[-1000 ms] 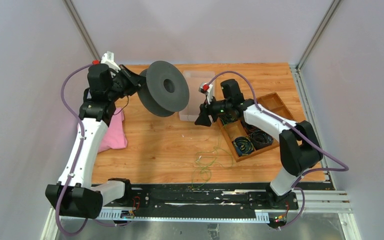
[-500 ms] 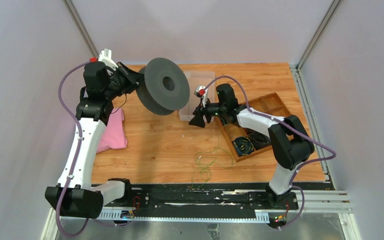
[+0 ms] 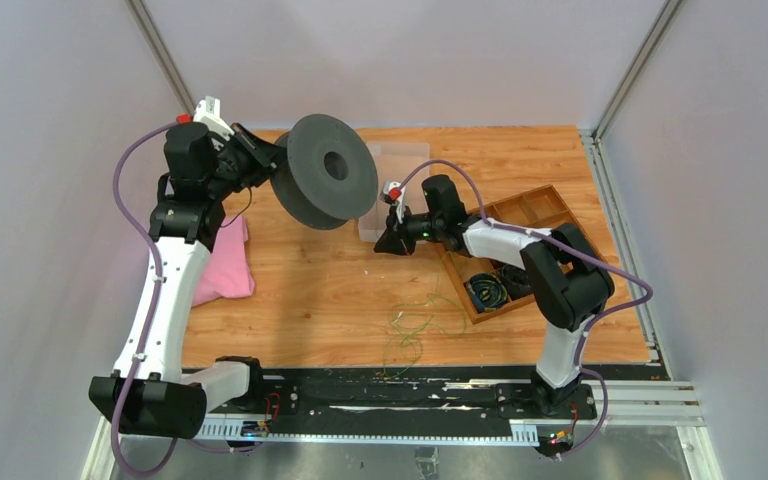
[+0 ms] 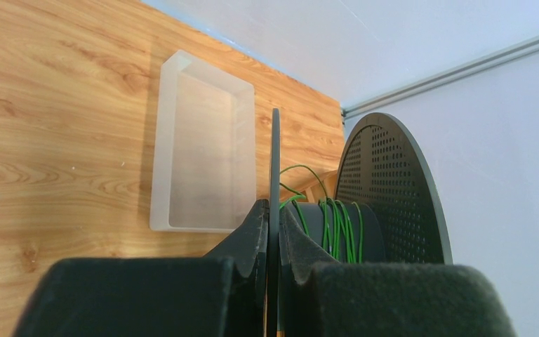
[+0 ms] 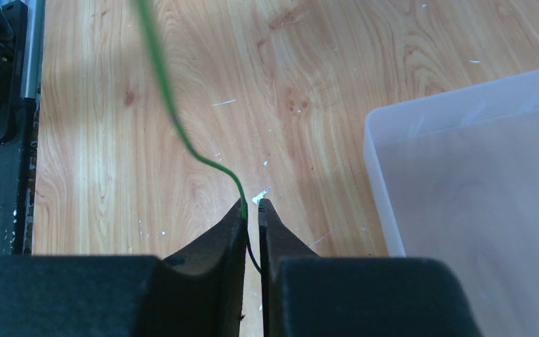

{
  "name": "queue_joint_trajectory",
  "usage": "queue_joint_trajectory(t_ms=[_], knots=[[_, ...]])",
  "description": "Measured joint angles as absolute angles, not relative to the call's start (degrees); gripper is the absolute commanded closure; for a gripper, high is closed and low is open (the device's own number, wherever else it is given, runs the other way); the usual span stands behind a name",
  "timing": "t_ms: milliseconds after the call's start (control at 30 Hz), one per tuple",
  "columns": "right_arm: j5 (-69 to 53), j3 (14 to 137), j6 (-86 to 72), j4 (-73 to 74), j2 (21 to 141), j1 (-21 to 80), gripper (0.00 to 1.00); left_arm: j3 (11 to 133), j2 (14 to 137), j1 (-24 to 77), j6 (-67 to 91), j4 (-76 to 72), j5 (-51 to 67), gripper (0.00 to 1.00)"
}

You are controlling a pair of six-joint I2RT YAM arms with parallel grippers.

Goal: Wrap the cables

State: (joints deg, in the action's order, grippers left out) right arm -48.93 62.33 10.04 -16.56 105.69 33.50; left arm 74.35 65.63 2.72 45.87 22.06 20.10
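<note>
In the right wrist view, the green cable (image 5: 172,112) goes blurry near the top and runs off the top edge. The clear box (image 5: 381,182) is cut off on the right. From above, we cannot follow the thin cable up to the spool (image 3: 325,185). The spool hides the left gripper (image 4: 274,217) tips there. The right arm covers part of the wooden tray (image 3: 543,207).

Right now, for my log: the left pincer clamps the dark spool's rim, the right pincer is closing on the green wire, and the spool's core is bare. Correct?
The core is not bare: the left wrist view shows turns of green wire wound on the spool. The rest holds: the left pincer clamps its rim, the right pincer is closing on the wire.
</note>
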Motion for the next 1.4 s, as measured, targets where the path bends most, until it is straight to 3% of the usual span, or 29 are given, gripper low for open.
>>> queue_joint_trajectory(t_ms=[67, 400, 833, 1400], knots=[[-49.08, 62.33, 9.87, -16.32, 105.67, 33.65, 0.99, 74.46, 65.63, 2.7, 45.93, 22.13, 19.79, 1.0], [-48.95, 61.76, 8.6, -11.18, 100.53, 35.29, 0.99, 80.2, 66.32, 2.52, 38.85, 22.61, 10.59, 1.0], [-44.14, 64.93, 1.26, -8.73, 98.78, 47.64, 0.99, 83.59, 68.99, 3.01, 34.52, 22.35, 1.65, 1.0], [-49.17, 81.41, 0.43, 5.28, 100.42, 50.19, 0.99, 83.55, 73.1, 17.32, 15.18, 18.83, -17.02, 1.0]])
